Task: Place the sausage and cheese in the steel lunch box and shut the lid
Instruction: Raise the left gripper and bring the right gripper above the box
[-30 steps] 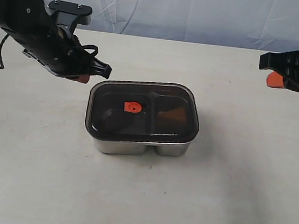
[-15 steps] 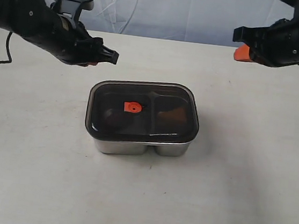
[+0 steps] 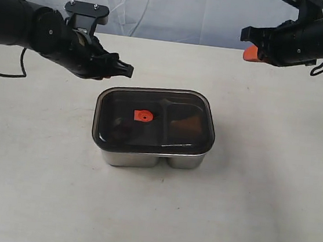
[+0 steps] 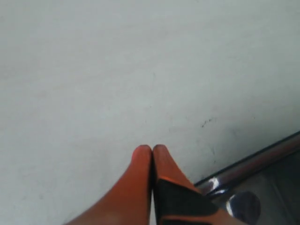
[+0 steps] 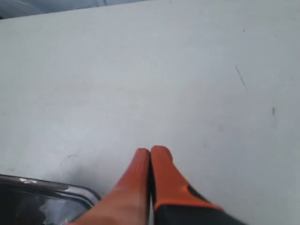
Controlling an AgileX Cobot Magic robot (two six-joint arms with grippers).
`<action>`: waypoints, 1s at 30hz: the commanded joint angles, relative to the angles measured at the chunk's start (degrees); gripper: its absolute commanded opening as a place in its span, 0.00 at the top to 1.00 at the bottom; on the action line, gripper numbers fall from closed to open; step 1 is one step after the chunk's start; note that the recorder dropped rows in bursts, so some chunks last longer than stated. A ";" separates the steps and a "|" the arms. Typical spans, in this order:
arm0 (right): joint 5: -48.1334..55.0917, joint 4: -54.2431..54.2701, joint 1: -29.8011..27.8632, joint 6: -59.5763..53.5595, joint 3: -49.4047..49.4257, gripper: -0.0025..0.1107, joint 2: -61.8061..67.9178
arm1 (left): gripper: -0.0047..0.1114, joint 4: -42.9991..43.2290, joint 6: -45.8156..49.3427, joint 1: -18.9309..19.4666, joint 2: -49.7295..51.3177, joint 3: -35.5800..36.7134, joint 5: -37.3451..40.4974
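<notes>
Here, on the pale table (image 3: 256,213), the packing job looks all but finished. The left arm (image 3: 38,28) and right arm (image 3: 311,36) hang above the far half of the surface, one to each side, the left close to the far left corner of the box (image 3: 145,159) and the right farther off, which stands near the middle of the table.

The lid (image 3: 116,107) sits on the box and seems level along every edge the exterior view shows, its orange tab (image 3: 143,116) facing up over the larger compartment. Through the dark plastic the cheese (image 3: 188,124) shows as a dull orange wedge in the smaller compartment, on the right arm's side. The sausage cannot be made out for certain. A faint dark shape lies in the larger compartment, but the tint hides what it is.

The left gripper (image 4: 152,149) has its orange fingers pressed together with nothing between them, and a corner of the box is just in its wrist view. The right gripper (image 5: 150,151) is likewise closed and empty, above bare table beside the box's rim.

The step in hand reads as the closing one. If the seal is doubtful, the next move would be an even downward press on the lid. Otherwise the arms need only go to rest.
</notes>
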 commanded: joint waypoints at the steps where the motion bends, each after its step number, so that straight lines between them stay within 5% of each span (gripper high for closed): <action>1: -1.49 5.06 -0.05 -5.52 -0.48 0.98 2.08 | 0.96 -0.60 0.25 -0.04 0.17 -2.51 -0.59; 18: 1.13 9.77 6.13 -12.92 -6.57 0.98 11.05 | 0.96 -0.60 3.15 -0.04 0.17 -3.66 3.08; 25: 2.43 5.09 8.42 -12.39 -6.69 0.98 11.96 | 0.96 -0.60 4.65 -0.04 0.17 -3.66 6.11; 30: 3.68 -5.77 8.42 -2.21 -6.69 0.98 9.65 | 0.96 -1.50 8.28 -0.04 -2.82 -3.66 10.78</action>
